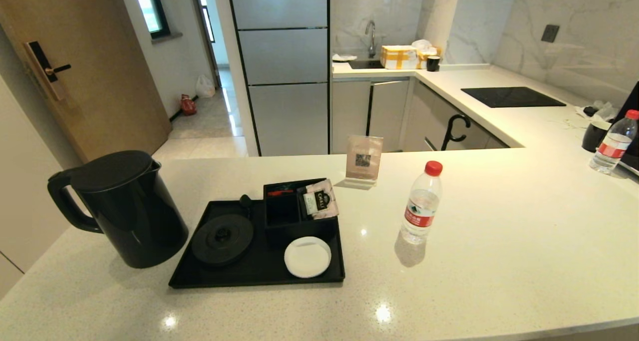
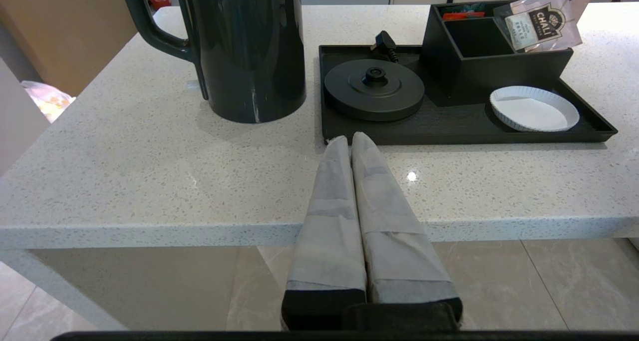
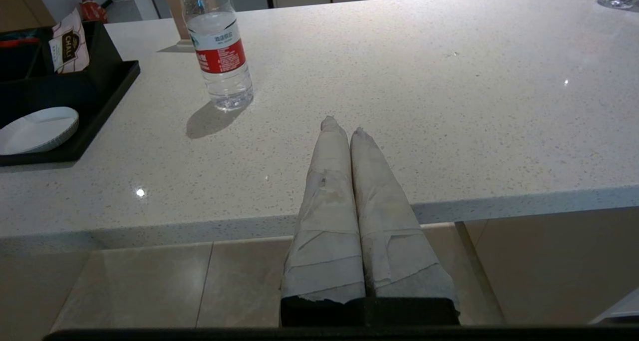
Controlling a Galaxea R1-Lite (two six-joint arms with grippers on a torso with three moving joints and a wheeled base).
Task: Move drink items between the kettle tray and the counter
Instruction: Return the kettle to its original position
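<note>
The black kettle stands on the speckled counter just left of the black tray. On the tray sit the round kettle base, a compartment box and a white coaster. A red-capped water bottle stands on the counter right of the tray. My left gripper is shut and empty, off the counter's near edge before the tray. The right gripper hangs shut and empty, near the front edge right of the bottle. Neither arm shows in the head view.
A pale sachet leans in the box. A small sign card stands behind the tray. At the far right are a second bottle and a black mug, with a glass cooktop beyond.
</note>
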